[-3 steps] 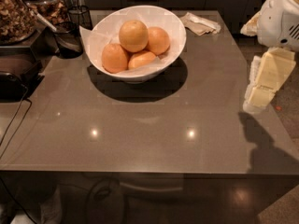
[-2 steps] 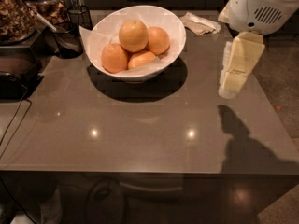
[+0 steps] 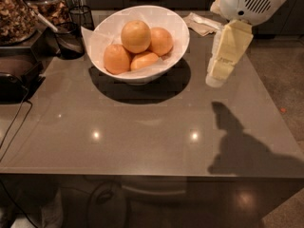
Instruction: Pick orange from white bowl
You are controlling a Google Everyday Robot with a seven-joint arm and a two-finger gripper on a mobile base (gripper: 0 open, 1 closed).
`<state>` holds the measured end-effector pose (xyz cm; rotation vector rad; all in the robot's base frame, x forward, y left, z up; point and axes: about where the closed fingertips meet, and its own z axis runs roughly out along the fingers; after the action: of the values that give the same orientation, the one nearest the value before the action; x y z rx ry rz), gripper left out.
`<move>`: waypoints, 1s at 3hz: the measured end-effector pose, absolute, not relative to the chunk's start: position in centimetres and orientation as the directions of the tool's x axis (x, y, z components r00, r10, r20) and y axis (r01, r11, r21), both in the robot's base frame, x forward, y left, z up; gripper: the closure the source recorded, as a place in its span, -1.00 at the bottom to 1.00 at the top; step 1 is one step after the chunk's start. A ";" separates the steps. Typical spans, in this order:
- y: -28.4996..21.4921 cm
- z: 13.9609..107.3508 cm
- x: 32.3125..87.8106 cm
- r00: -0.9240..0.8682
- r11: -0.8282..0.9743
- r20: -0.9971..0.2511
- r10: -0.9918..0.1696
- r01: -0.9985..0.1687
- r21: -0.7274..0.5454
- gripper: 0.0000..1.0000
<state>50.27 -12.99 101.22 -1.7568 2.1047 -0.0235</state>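
The orange [image 3: 136,36] is the largest, palest round fruit and sits on top of three smaller, deeper-orange fruits in the white bowl [image 3: 176,50] at the back middle of the grey table. My gripper [image 3: 219,69] hangs to the right of the bowl, its cream fingers pointing down above the table, apart from the bowl and holding nothing. The white arm housing [image 3: 251,1] is above it at the upper right.
A small dark glass cup [image 3: 70,39] stands left of the bowl. Containers of dried food [image 3: 16,14] and a dark appliance [image 3: 12,77] with a cable are at the far left. Crumpled paper [image 3: 202,23] lies behind the gripper. The table's right edge borders the floor.
The gripper and arm have moved left from the table's right edge toward the bowl. The fruits and the bowl have not moved.
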 end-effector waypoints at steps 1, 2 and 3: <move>-7.1 102.3 56.5 -0.125 0.200 -0.323 -0.938 -0.957 -0.208 -1.00; -6.1 102.9 57.3 -0.108 0.196 -0.345 -0.932 -0.952 -0.233 -1.00; -5.7 102.8 58.2 -0.097 0.201 -0.377 -0.921 -0.948 -0.248 -1.00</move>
<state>58.25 -5.68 102.80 -1.7369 2.0363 0.0789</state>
